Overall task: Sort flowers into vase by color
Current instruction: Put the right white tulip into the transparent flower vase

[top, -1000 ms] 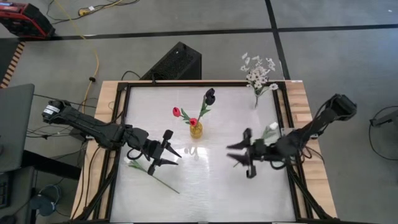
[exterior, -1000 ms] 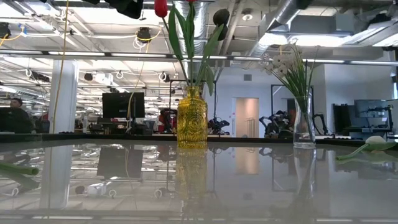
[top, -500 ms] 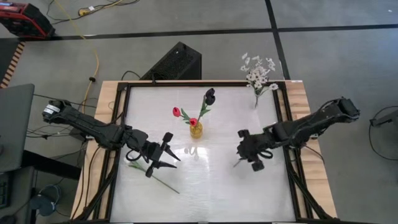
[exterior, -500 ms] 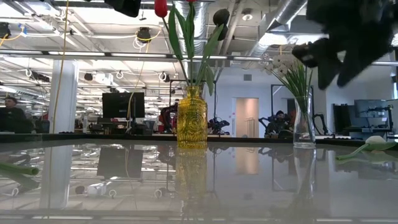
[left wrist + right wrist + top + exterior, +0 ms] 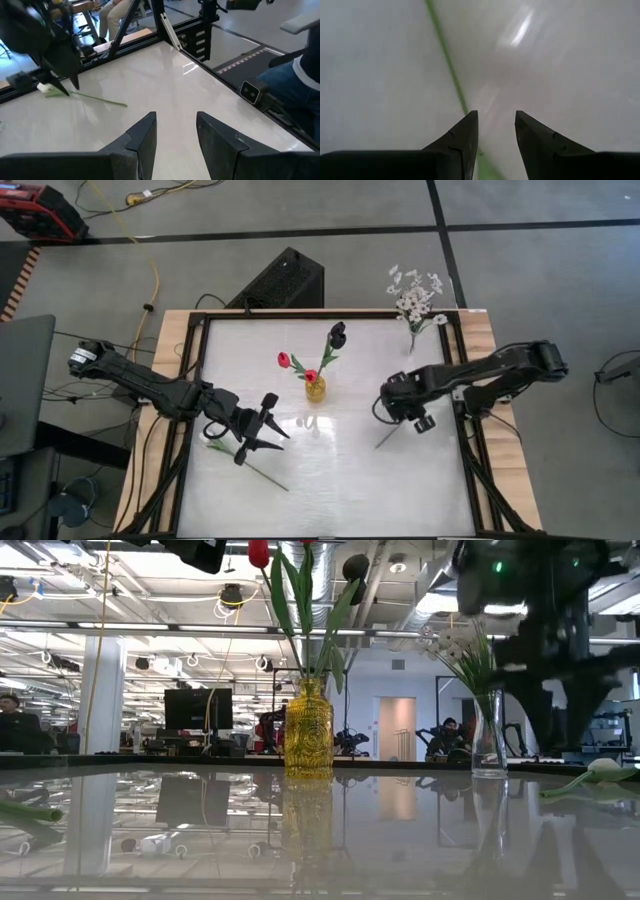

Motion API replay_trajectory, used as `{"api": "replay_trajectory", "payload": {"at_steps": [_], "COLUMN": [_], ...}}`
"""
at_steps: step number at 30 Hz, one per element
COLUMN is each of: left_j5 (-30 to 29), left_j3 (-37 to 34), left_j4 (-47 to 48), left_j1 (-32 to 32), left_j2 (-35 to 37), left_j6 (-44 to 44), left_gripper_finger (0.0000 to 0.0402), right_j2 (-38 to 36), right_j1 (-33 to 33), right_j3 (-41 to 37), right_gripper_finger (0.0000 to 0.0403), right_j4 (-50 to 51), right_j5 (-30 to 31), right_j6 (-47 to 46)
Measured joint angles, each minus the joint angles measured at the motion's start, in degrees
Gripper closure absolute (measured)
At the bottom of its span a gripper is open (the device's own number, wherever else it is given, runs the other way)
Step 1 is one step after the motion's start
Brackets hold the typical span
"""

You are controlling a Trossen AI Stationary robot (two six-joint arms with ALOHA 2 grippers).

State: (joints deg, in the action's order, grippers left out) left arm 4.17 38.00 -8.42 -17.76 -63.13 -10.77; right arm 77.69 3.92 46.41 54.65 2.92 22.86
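Observation:
A yellow vase [image 5: 315, 388] at mid-table holds two red buds and a dark bloom [image 5: 338, 333]; it also shows in the low view [image 5: 308, 730]. A clear vase [image 5: 490, 735] at the far right holds sprays of tiny white blossoms [image 5: 415, 295]. One white-bud flower [image 5: 215, 444] lies flat at the left. My left gripper [image 5: 279, 417] hovers open beside it. Another white flower lies at the right, its bud [image 5: 605, 767] on the table, its stem [image 5: 445, 60] flat. My right gripper [image 5: 398, 408] points down, open, right over that stem; its fingers [image 5: 462, 145] touch nothing that I can see.
A black metal frame [image 5: 190, 380] rims the white table top. A dark box [image 5: 285, 280] stands on the floor beyond the far edge. People sit in the room behind [image 5: 300, 85]. Bare table lies between the two grippers and toward the near edge.
My right gripper has gone a little toward the far edge, has tipped from level to pointing down, and has come down over the right white flower's stem, staying open. The flowers and vases have kept still.

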Motion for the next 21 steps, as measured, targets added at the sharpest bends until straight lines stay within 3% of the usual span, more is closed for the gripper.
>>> {"api": "replay_trajectory", "payload": {"at_steps": [9,14,17,21], "left_j5": [0.0,-0.1,-0.1,-0.1], "left_j3": [0.0,0.0,0.0,0.0], "left_j4": [0.0,0.0,0.0,0.0], "left_j1": [0.0,0.0,0.0,0.0], "left_j2": [0.0,0.0,0.0,0.0], "left_j6": [-0.6,-0.7,-0.7,-0.6], "left_gripper_finger": [0.0274,0.0274,0.0274,0.0274], "right_j2": [12.3,16.5,17.8,17.8], "right_j1": [0.2,0.2,0.4,1.8], "right_j3": [0.0,0.1,0.2,0.0], "right_gripper_finger": [0.0247,0.0256,0.0286,0.0365], "right_j4": [5.6,6.5,7.1,8.9], "right_j5": [0.1,4.7,6.1,7.9], "right_j6": [1.4,1.8,3.7,5.7]}}
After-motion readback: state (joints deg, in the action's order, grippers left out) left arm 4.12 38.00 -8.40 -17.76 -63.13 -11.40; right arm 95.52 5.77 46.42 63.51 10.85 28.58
